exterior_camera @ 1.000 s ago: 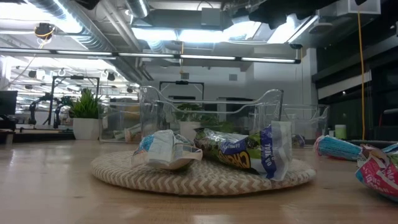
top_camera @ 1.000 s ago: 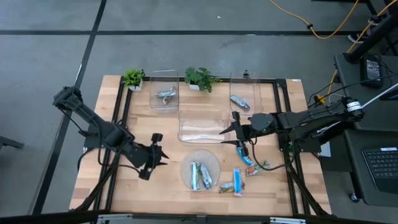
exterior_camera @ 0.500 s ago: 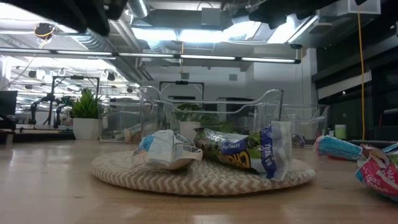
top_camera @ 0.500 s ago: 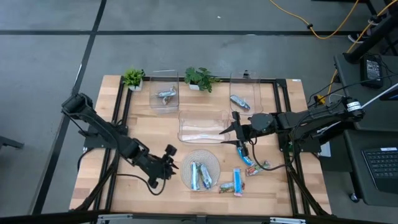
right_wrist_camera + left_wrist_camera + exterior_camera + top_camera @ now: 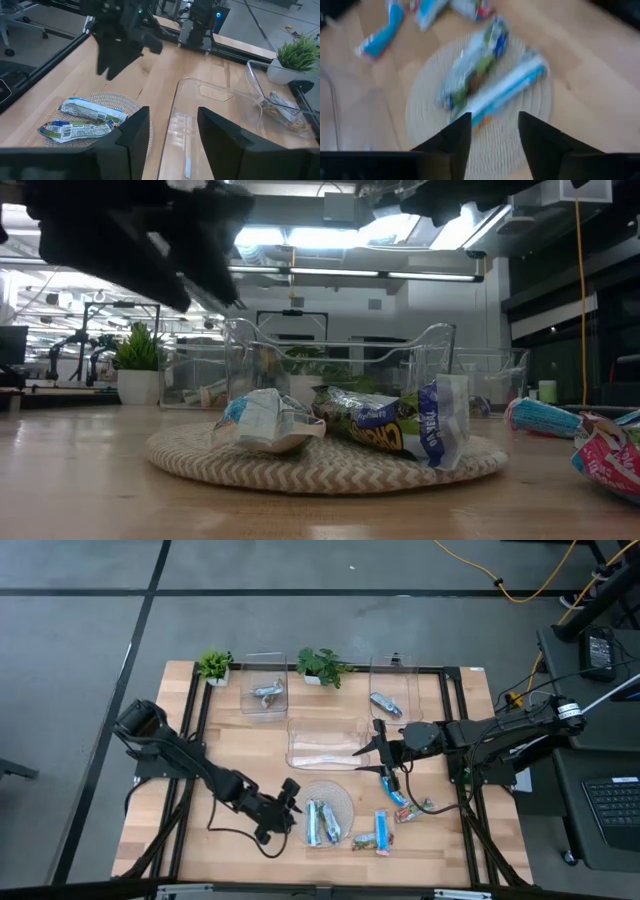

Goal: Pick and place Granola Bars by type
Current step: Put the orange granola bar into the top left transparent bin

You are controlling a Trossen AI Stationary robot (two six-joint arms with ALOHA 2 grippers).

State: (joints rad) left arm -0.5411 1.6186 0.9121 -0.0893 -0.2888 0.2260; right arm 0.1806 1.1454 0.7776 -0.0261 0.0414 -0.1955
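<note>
A round woven mat point(image 5: 322, 802) carries two granola bars lying flat: one silvery-green point(image 5: 475, 65) and one blue point(image 5: 507, 90), also seen side by side in the low view point(image 5: 395, 420). More bars lie on the table to the mat's right, a blue one point(image 5: 393, 787), a red/green one point(image 5: 415, 808) and another blue one point(image 5: 380, 830). My left gripper point(image 5: 290, 808) hovers open just left of the mat, its fingers point(image 5: 455, 137) pointing at the bars. My right gripper point(image 5: 375, 748) waits open over the right end of the large clear bin point(image 5: 325, 743).
Two smaller clear bins stand at the far side, the left one point(image 5: 265, 695) with a silvery bar, the right one point(image 5: 392, 695) with a silvery-blue bar. Two small potted plants point(image 5: 215, 665) point(image 5: 322, 665) stand beside them. Bare wood lies left of the mat.
My left gripper has swept toward the table's right and near edges, from mid-left of the table to the mat's left rim, and has come down into the low view's top left. It stays open. The bars have not moved.
</note>
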